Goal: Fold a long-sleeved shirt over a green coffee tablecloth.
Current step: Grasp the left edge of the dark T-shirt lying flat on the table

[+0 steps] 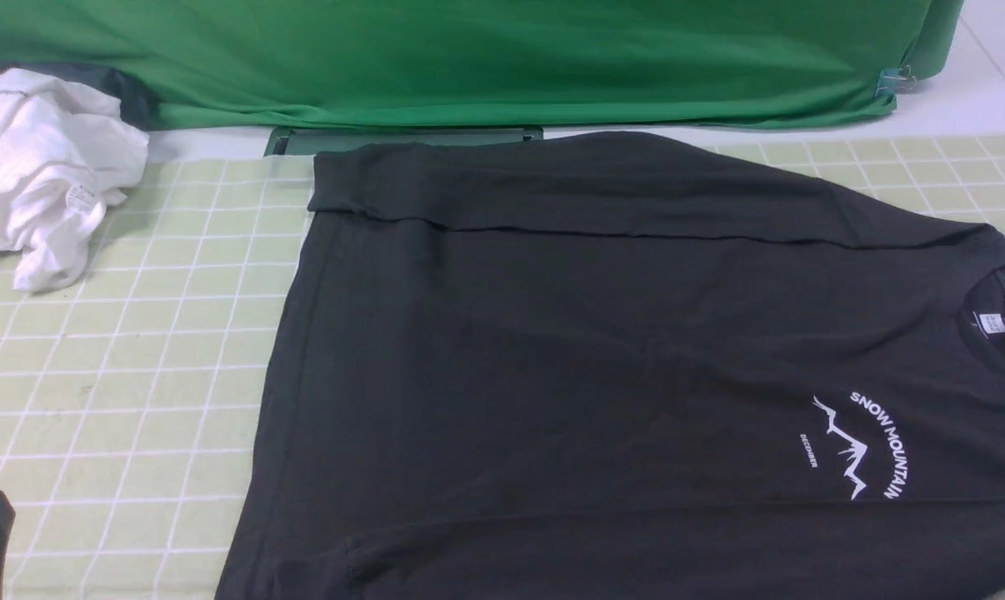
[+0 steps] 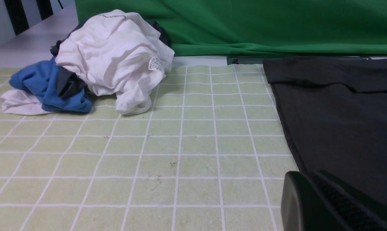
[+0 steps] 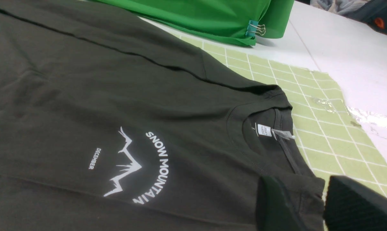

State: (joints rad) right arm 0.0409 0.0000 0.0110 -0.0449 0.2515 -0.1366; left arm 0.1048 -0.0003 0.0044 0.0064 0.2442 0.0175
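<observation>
Right end effector [image 3: 304, 189], released, poised at the collar [image 3: 245, 112] of the long-sleeved shirt [image 1: 594, 350], likely for folding; left end effector [image 2: 309, 181] clenched, empty.

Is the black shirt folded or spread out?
Partly folded: the shirt lies flat on the tablecloth, its far side turned in over the body.

bright, even light, soft shadows; the long-sleeved shirt [image 1: 594, 333] shows little detail; glare on a shiny strip [image 3: 371, 117] near its collar.
</observation>
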